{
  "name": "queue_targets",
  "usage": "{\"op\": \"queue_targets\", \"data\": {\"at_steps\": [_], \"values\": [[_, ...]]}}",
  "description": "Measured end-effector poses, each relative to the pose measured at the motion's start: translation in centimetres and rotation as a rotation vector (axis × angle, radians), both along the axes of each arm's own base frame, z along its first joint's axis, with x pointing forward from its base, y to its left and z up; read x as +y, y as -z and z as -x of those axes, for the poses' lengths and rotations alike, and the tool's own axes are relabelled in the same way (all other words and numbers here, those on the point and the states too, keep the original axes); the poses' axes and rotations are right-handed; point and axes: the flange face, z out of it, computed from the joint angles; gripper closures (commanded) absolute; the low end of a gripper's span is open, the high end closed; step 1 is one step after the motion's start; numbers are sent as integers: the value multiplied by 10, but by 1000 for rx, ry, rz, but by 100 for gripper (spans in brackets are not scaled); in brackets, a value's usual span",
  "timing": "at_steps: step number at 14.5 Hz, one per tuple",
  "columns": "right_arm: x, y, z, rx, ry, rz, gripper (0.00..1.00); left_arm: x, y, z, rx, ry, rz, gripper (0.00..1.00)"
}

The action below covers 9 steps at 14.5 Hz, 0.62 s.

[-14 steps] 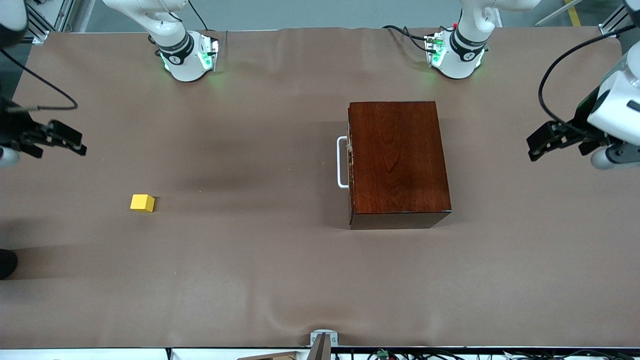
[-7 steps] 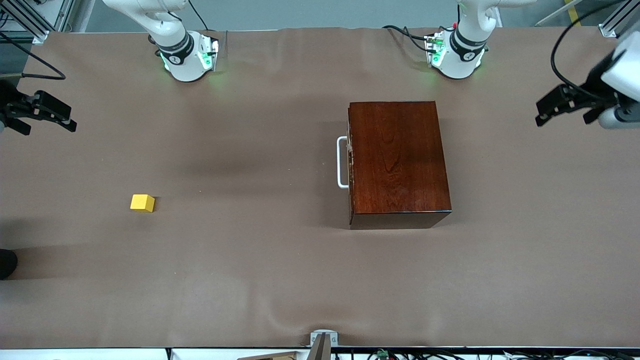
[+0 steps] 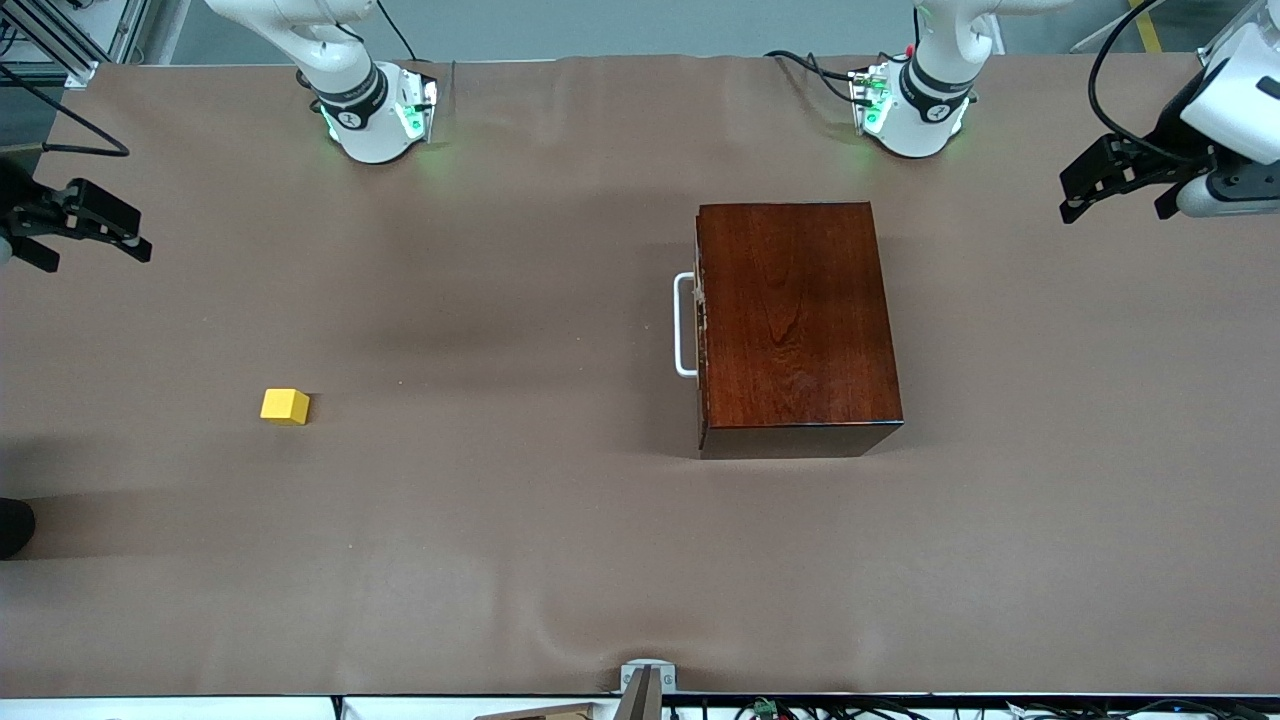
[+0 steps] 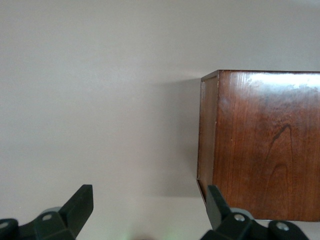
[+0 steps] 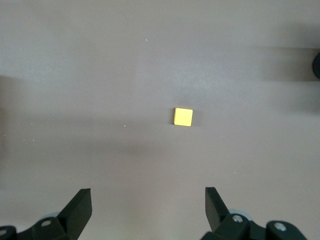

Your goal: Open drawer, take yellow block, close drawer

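Note:
The reddish-brown wooden box stands on the table toward the left arm's end. Its drawer is shut, and the white handle faces the right arm's end. The yellow block lies on the bare table toward the right arm's end, far from the box. My left gripper is open and empty, up over the table's end beside the box. The left wrist view shows its open gripper and the box's corner. My right gripper is open and empty over the other end. In the right wrist view the gripper hangs high above the table, with the block far below it.
The arm bases stand along the table's edge farthest from the front camera. A small metal bracket sits at the nearest edge. A dark round object shows at the right arm's end. The brown table cover is slightly wrinkled.
Both grippers have moved away from the front camera, toward the bases' edge of the table, staying open. The block and the box have not moved.

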Motion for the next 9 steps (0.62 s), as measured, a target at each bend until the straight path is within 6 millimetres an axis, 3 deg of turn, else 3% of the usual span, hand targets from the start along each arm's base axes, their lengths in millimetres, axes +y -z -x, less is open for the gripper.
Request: {"op": "queue_targets", "data": {"at_steps": [9], "values": [[0, 0, 0, 1, -1, 0, 0, 8, -4, -2, -13, -15, 2, 0]]}}
